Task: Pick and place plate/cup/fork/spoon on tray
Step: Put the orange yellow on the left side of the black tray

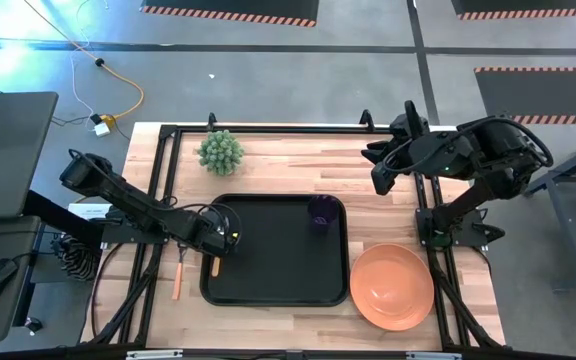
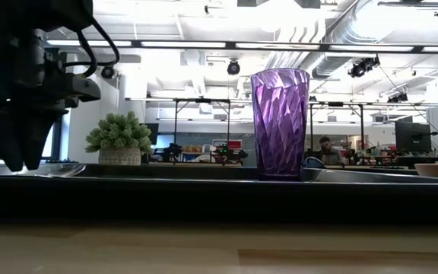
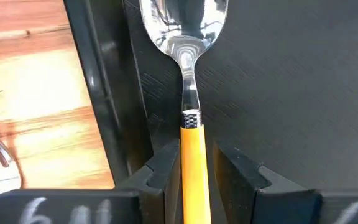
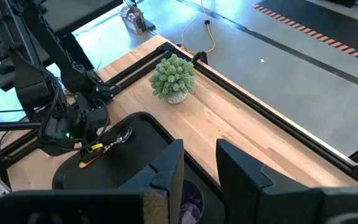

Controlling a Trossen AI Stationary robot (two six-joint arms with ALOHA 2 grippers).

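The black tray (image 1: 278, 290) lies mid-table. The purple cup (image 1: 321, 213) stands upright on the tray's far right part and shows in the low view (image 2: 280, 122). The spoon (image 3: 192, 130) lies on the tray floor along the left rim, bowl (image 3: 182, 22) toward the far side. My left gripper (image 3: 194, 163) is low over it, slightly open, one finger on each side of the orange handle. The fork (image 1: 178, 275) lies on the table left of the tray. The orange plate (image 1: 392, 285) rests on the table right of the tray. My right gripper (image 1: 378, 178) is open and empty, raised at the far right.
A spiky green plant in a pot (image 1: 220, 152) stands on the table beyond the tray's far left corner. A black frame (image 1: 268, 128) runs around the table's edges. Bare wood lies between the plant and my right arm.
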